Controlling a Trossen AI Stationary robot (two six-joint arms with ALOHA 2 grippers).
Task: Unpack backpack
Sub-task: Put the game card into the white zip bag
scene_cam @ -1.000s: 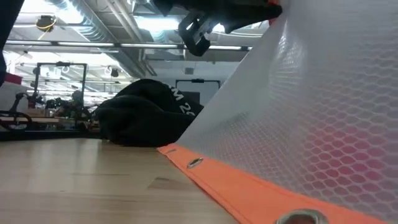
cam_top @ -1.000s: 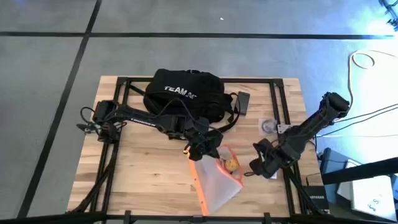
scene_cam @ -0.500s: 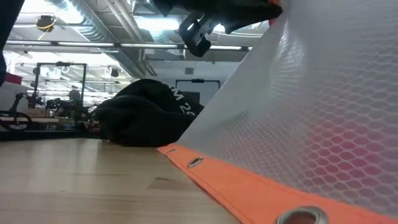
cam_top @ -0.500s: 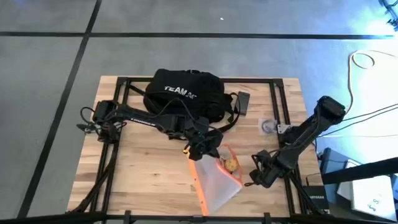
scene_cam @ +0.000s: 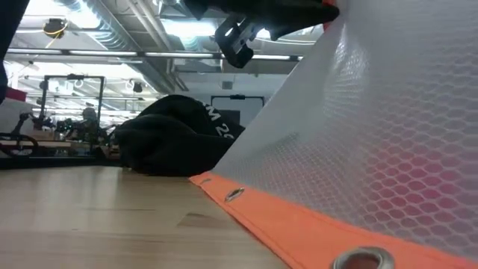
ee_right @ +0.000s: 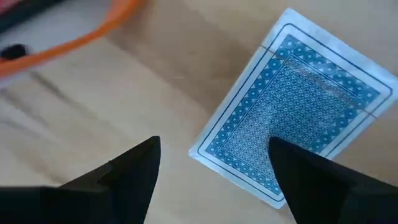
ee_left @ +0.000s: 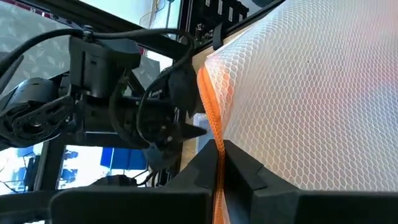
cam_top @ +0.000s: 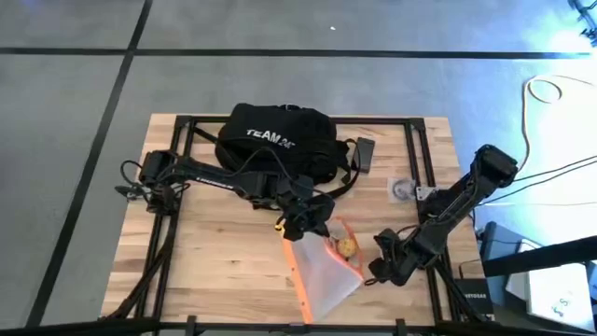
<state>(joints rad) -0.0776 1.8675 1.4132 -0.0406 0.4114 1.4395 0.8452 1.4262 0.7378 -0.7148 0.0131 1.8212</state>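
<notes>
The black backpack (cam_top: 276,140) with white lettering lies at the table's far middle, also visible in the low view (scene_cam: 175,138). My left gripper (cam_top: 304,220) is shut on a translucent mesh pouch with orange trim (cam_top: 323,273), which has a yellowish item (cam_top: 346,246) inside. My right gripper (cam_top: 385,265) hangs open just right of the pouch. Its fingers stand apart over a blue-patterned card pack (ee_right: 292,106) lying flat on the wood. Whether they touch it, I cannot tell. My left gripper pinches the pouch's orange-trimmed edge (ee_left: 215,143) between its two fingers, at the pouch's far upper corner, coming from above. The pouch slants down from the fingers toward the near edge, and its lower orange edge (scene_cam: 299,224) rests on the table.
A small black item (cam_top: 365,152) and a round clear thing (cam_top: 402,189) lie right of the backpack. Black frame rails (cam_top: 415,149) run along the table's sides. Bare wood (cam_top: 215,252) lies at the near left.
My right gripper has moved toward the table's near edge and toward the pouch, coming lower over the card pack. The left gripper and the pouch have kept still.
</notes>
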